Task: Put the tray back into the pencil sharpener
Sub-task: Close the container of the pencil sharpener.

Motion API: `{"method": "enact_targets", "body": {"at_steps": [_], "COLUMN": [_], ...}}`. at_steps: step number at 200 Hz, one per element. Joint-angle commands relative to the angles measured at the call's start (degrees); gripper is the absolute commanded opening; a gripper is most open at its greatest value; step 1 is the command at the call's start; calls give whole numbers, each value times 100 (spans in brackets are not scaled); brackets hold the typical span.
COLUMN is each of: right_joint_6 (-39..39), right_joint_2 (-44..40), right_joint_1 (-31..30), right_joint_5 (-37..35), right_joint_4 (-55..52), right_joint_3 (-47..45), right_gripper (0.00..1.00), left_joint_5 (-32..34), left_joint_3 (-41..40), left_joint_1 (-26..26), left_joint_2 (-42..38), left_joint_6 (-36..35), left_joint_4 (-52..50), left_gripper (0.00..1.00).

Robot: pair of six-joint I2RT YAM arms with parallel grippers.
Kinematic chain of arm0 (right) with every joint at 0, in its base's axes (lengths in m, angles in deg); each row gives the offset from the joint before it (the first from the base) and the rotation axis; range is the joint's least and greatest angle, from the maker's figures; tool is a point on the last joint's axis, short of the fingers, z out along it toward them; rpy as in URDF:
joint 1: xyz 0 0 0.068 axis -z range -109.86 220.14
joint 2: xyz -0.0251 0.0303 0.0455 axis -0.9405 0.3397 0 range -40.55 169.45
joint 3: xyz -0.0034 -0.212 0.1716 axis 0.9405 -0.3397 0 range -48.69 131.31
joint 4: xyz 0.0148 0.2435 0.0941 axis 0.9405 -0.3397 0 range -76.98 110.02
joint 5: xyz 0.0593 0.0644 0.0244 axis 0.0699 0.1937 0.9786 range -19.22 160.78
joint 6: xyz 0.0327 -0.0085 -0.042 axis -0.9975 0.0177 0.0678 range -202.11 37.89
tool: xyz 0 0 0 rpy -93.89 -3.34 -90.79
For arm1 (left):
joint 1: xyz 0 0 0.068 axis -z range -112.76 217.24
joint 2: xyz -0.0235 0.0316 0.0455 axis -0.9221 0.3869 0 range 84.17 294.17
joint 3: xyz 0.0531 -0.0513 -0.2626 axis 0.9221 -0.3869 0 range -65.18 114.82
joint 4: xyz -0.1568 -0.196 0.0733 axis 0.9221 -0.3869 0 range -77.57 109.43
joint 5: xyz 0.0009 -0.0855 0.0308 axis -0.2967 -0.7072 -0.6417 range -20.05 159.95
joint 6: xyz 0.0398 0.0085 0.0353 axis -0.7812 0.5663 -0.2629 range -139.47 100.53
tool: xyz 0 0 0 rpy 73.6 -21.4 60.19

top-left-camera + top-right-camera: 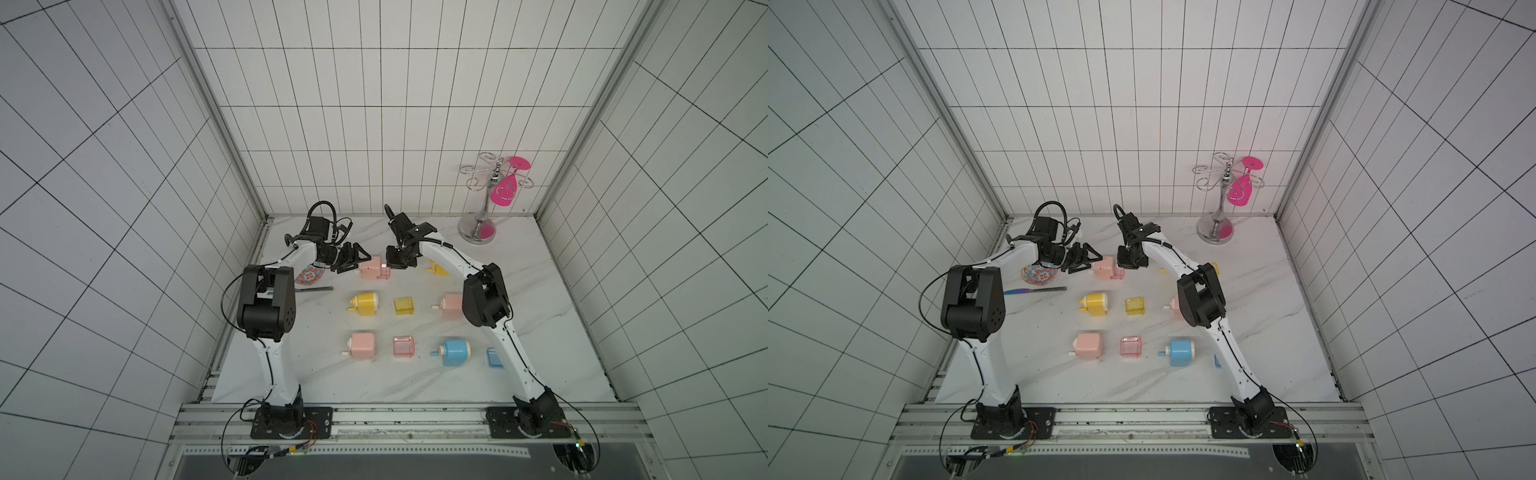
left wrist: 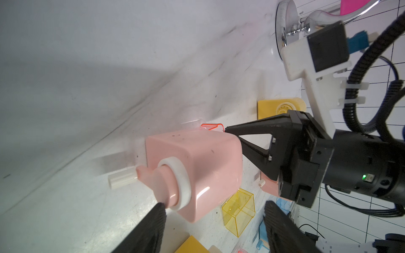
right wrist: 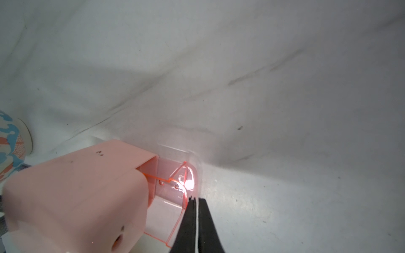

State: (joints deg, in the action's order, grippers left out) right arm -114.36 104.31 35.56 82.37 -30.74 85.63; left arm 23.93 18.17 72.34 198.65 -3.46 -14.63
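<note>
A pink pencil sharpener [image 1: 371, 268] [image 1: 1105, 267] lies on its side at the back of the marble table. Its clear pink tray [image 3: 171, 190] [image 1: 385, 273] sits partly inside the sharpener's open end, with its outer end sticking out. My right gripper [image 3: 195, 200] [image 1: 393, 266] is shut, its tips against the outside of the tray's end wall [image 2: 211, 126]. At the sharpener's crank end [image 2: 173, 181] my left gripper [image 2: 215, 227] [image 1: 351, 266] stands open. One of its fingers [image 2: 151, 227] is right by the crank neck and the other is apart.
Other sharpeners lie nearby: yellow [image 1: 365, 304], pink [image 1: 361, 345], blue [image 1: 455, 352]. Loose yellow [image 1: 404, 306] and pink [image 1: 404, 347] trays lie among them. A patterned bowl [image 1: 308, 275] and a thin tool [image 1: 316, 289] are under the left arm. A glass rack [image 1: 478, 228] stands back right.
</note>
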Motion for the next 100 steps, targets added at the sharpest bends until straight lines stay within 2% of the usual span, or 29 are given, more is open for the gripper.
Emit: {"method": "enact_targets", "body": {"at_steps": [1, 39, 100], "right_joint_6": [-168, -218, -290], "right_joint_2": [60, -70, -107], "right_joint_1": [-35, -25, -75], "right_joint_5": [110, -8, 282], "right_joint_4": [-82, -67, 45], "right_joint_3": [86, -139, -281], "right_gripper": [8, 8, 8], "left_joint_5": [-82, -100, -109], "left_joint_3": [-47, -56, -87], "left_joint_1": [24, 22, 35], "left_joint_2": [119, 118, 110], "left_joint_6": [-81, -89, -98], "left_joint_4": [140, 137, 146], "left_gripper": [74, 74, 74]}}
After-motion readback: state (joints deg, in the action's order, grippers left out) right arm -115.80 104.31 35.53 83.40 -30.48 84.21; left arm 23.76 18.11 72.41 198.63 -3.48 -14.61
